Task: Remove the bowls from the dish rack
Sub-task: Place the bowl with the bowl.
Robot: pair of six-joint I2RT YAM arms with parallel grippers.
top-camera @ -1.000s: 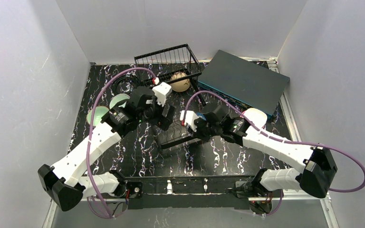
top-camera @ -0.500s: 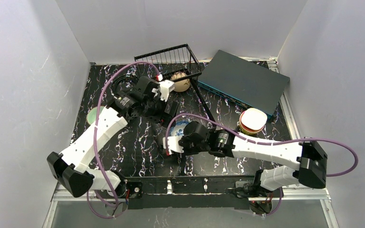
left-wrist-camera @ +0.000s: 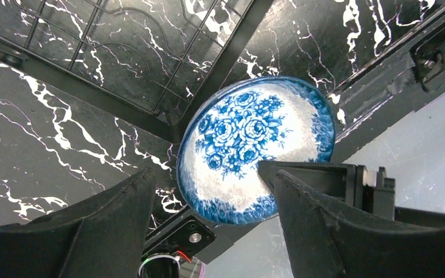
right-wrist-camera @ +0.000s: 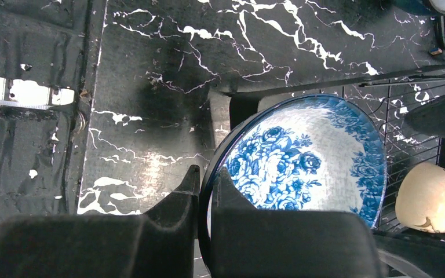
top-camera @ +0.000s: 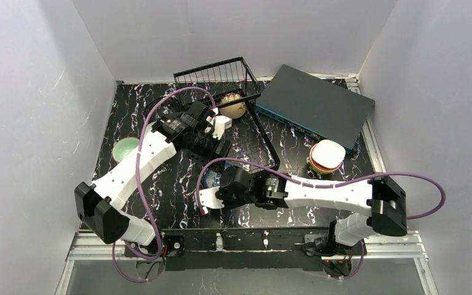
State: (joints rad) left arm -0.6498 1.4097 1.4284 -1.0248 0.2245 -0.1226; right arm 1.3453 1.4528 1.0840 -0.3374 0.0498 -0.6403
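Black marbled bench (top-camera: 178, 184) between white walls carries the rack (top-camera: 215, 72), with a beige bowl (top-camera: 233, 106) in its raised far end. Right hand (right-wrist-camera: 205, 191) is clamped on the rim of the blue bowl (right-wrist-camera: 307, 162), one finger inside and one outside, holding it tilted at the rack's near end. Left hand (left-wrist-camera: 205, 171) hangs above it with jaws apart, gripping nothing. To do this well, I would swing the blue bowl clear of the wires, level it, lower until its foot meets bare bench, and only then let go. A glazed rim in so thin a pinch may slip. The left hand looks well placed for the blue bowl.
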